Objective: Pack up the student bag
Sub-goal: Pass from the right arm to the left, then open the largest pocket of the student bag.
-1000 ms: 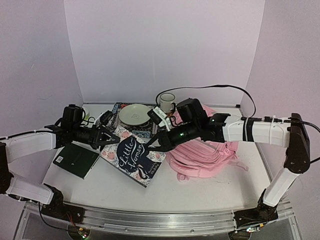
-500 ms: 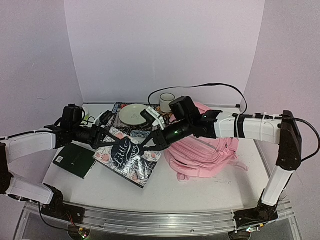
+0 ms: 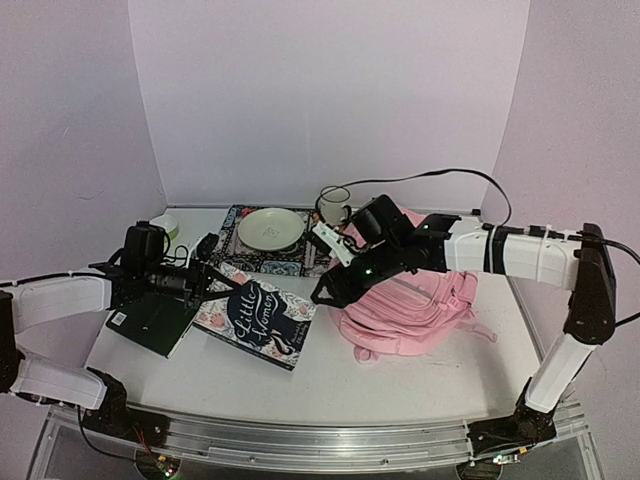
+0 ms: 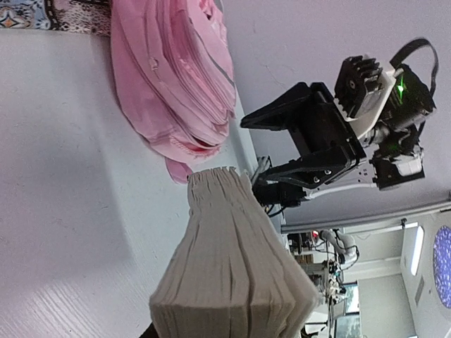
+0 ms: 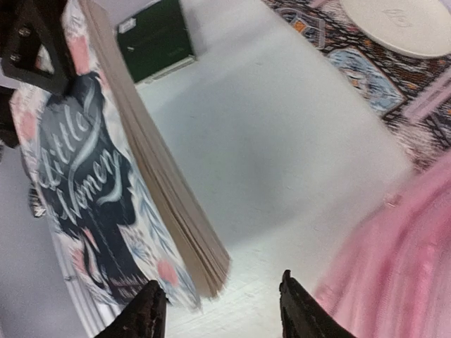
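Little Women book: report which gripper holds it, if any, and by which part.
The left gripper clamps the Little Women book at its left edge. The right gripper is open, clear of it.

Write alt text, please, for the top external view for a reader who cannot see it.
The left gripper clamps the left edge of the Little Women book; the right gripper hangs open at its right edge, beside the pink student bag. A green book, plate and mug sit nearby.

The right tool [image 3: 322, 293] has released the book [image 3: 258, 315]; the left tool [image 3: 205, 283] now grips it.
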`<state>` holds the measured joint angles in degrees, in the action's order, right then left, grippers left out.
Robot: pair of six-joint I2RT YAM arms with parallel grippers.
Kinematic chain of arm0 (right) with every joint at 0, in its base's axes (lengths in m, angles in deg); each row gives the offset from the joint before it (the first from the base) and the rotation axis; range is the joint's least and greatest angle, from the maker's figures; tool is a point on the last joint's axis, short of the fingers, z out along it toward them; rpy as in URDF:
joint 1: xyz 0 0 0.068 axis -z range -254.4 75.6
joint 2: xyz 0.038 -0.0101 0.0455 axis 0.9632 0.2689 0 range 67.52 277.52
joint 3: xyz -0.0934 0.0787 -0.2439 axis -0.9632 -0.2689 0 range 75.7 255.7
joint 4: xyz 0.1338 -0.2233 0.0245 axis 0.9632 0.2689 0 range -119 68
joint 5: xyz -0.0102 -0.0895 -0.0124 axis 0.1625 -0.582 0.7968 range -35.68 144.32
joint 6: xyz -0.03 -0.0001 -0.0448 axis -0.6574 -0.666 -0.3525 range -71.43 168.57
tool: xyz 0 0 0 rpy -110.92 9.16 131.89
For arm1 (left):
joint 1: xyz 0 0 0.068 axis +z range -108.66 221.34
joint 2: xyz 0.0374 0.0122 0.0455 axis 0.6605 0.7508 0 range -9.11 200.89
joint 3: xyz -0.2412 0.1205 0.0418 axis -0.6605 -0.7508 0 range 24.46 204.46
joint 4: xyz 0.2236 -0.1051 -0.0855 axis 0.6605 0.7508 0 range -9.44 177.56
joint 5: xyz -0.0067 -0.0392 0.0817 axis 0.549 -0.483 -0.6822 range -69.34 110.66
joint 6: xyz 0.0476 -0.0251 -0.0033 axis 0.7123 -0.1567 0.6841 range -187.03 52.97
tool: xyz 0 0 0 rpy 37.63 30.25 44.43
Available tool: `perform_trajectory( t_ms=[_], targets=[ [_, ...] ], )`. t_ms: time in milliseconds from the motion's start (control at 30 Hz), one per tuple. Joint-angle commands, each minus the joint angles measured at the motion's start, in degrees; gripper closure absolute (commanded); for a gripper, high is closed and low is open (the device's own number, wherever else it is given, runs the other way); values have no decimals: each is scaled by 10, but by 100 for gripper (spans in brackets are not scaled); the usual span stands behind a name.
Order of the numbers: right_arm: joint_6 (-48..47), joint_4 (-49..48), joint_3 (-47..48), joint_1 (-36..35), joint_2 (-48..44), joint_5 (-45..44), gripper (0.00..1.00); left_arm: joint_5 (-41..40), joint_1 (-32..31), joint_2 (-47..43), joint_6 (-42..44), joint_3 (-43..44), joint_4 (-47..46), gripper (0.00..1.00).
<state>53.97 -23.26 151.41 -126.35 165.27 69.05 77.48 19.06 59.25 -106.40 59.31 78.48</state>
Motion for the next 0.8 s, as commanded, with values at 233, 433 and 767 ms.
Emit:
perform_trajectory(
  t_ms=[233, 433, 767],
  targets=[
    [-111, 97, -74, -15, -41, -262, 35, -148, 2, -50, -91, -35, -99, 100],
    [-111, 107, -78, -26, -6, -307, 34, -194, 2, -50, -135, -64, -137, 100],
    [-111, 123, -79, -26, 38, -369, 34, -185, 2, -40, -166, -79, -185, 100]
  ],
)
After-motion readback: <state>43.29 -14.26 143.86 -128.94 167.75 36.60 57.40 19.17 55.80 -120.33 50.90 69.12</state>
